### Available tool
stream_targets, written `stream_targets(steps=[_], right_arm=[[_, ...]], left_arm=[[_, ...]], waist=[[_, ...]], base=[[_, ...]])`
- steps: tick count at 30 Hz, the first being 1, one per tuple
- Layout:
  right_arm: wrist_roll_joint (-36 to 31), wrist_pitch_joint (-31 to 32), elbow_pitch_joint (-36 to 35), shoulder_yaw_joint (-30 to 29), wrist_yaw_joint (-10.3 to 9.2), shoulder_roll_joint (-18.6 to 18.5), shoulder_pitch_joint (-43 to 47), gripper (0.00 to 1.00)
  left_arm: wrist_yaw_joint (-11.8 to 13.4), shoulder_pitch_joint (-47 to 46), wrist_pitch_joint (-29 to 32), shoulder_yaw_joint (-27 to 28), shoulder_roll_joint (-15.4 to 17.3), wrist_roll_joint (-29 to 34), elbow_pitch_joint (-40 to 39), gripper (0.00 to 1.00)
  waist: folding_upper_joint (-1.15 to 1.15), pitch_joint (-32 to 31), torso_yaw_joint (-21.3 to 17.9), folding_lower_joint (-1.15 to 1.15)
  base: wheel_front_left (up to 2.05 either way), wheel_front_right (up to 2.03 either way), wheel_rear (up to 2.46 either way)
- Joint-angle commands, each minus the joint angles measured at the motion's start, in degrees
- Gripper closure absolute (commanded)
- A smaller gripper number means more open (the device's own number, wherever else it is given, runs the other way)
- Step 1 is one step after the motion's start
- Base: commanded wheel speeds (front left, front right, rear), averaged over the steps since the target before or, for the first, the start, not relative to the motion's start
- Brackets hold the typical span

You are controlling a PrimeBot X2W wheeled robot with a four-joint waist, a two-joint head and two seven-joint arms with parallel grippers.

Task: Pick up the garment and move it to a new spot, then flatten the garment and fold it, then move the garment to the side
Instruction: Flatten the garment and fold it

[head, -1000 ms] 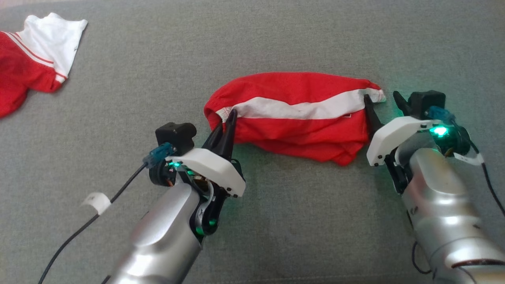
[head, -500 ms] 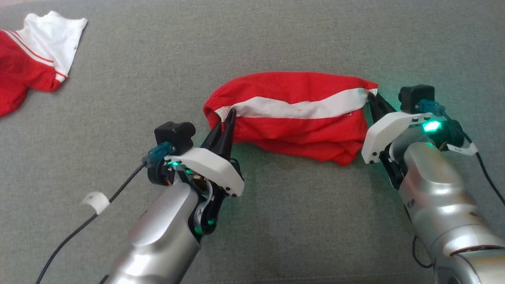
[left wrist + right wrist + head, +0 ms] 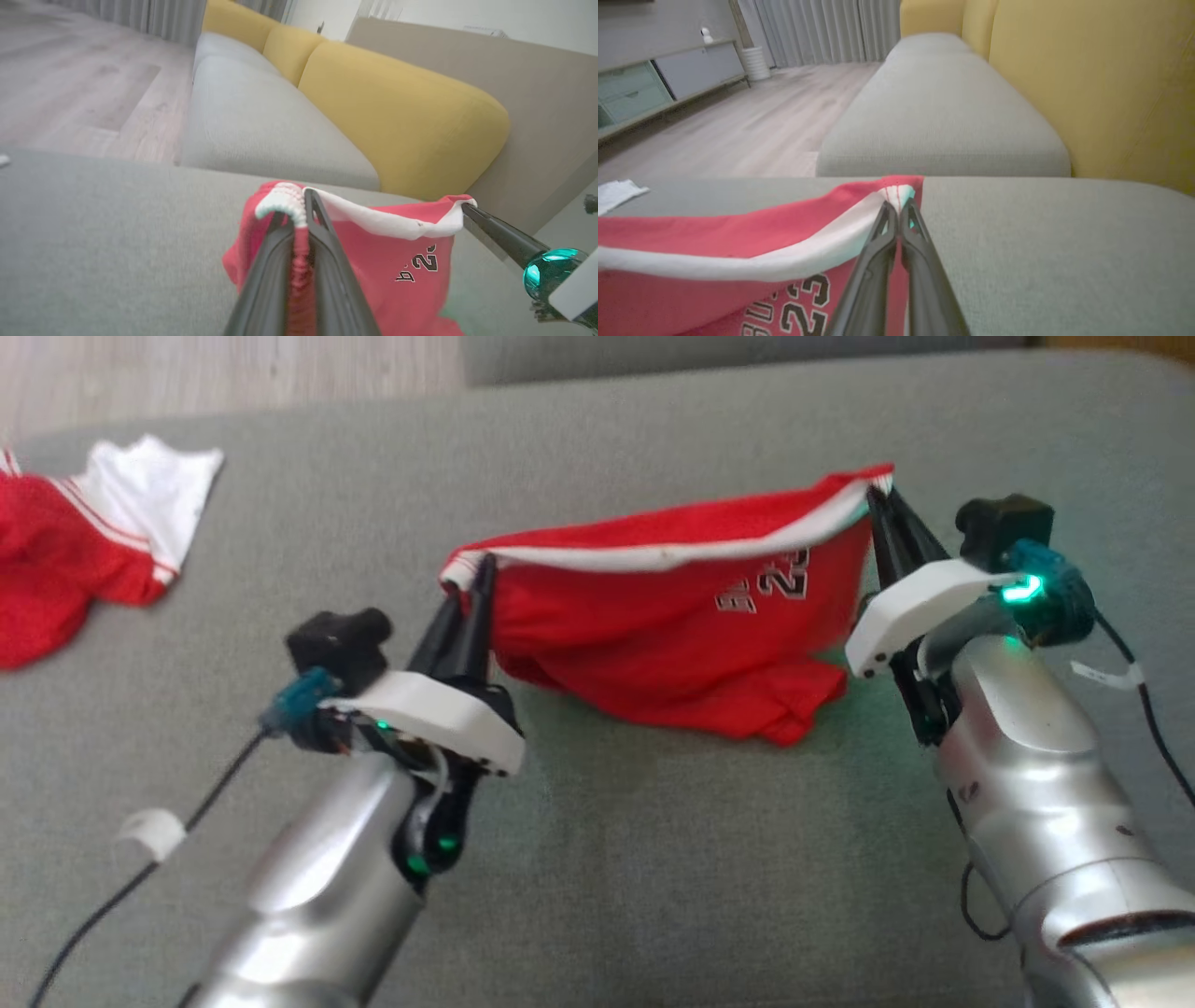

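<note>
Garment strung between left gripper and right gripper, each clamped on one top corner

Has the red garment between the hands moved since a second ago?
Yes. The red garment has lifted upward off the grey cushion by its white-banded edge, pinched by left hand and right hand.

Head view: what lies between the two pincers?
The red garment: its white band spans from left pincer to right pincer, red body sagging onto the grey cushion, in the head view.
</note>
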Motion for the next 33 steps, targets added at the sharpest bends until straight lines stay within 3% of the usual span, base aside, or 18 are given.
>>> stream_targets(steps=[1,7,12,19,23,28,31,33], right_arm=[[0.9,-0.9,-3.3,1.7,0.43,0.3,0.4,1.0],[3.8,-1.0,-16.2,3.6,0.43,-1.1,4.3,1.0],[5.2,0.2,-29.2,2.8,0.43,-3.2,9.9,1.0],[4.3,9.4,-54.5,-1.8,0.43,-4.2,22.4,1.0],[4.5,16.2,-65.9,-3.5,0.43,-3.0,27.3,1.0],[4.9,20.3,-66.4,-3.0,0.43,-2.7,25.7,1.0],[5.3,20.9,-61.4,-2.0,0.43,-2.6,19.8,1.0],[6.2,20.0,-54.5,-1.8,0.43,-1.9,11.1,1.0]], left_arm=[[-0.2,-1.6,-0.7,2.8,2.2,0.2,-2.9,1.0],[0.5,-0.5,-0.4,5.2,7.0,0.0,-11.2,1.0],[2.9,2.0,0.9,7.8,11.0,-0.8,-21.8,1.0],[7.3,6.8,4.2,9.7,15.7,-0.8,-36.3,1.0],[8.1,6.7,7.2,10.2,17.8,-1.3,-39.4,1.0],[6.6,3.5,10.4,9.9,18.6,-2.7,-35.8,1.0],[4.4,-1.7,12.0,9.3,18.4,-2.8,-30.4,1.0],[1.9,-9.4,12.2,9.1,18.1,-1.1,-24.1,1.0]], waist=[[0.0,-3.1,-0.9,0.0],[0.0,-10.2,-2.5,0.0],[0.0,-13.3,-3.4,0.0],[0.0,-14.6,-3.7,0.0],[0.0,-13.4,-3.8,0.0],[0.0,-10.5,-4.3,0.0],[0.0,-7.0,-4.8,0.0],[0.0,-3.1,-5.3,0.0]], base=[[0.0,0.0,0.0],[0.0,0.0,0.0],[0.0,0.0,0.0],[0.0,0.0,0.0],[0.0,0.0,0.0],[0.0,0.0,0.0],[0.0,0.0,0.0],[0.0,0.0,0.0]])
